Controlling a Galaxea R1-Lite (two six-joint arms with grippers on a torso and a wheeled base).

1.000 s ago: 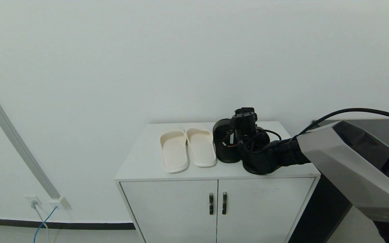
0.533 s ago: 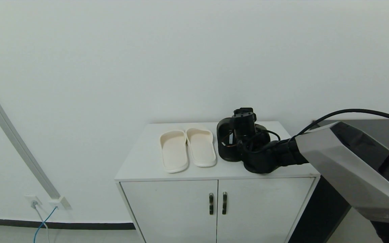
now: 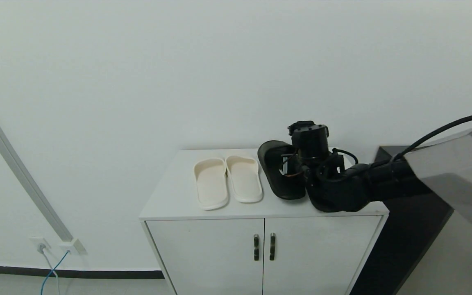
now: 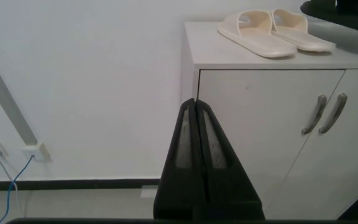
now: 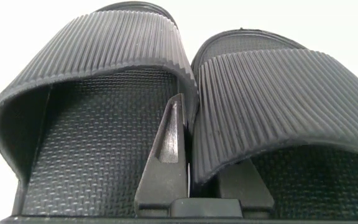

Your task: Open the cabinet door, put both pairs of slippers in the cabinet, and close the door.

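Black slippers (image 3: 277, 174) tilted over cabinet top (image 3: 170, 192) near right edge, right jaws clamped on them; left jaws together.

Likely home hallway, white cabinet (image 3: 203, 250), cream slippers (image 3: 242, 182)

Bright, even, diffuse light; faint soft shadows beside the cream slippers (image 3: 240, 180)

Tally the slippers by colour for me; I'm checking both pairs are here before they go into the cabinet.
Cream slippers: 2
Black slippers: 2
Total: 4
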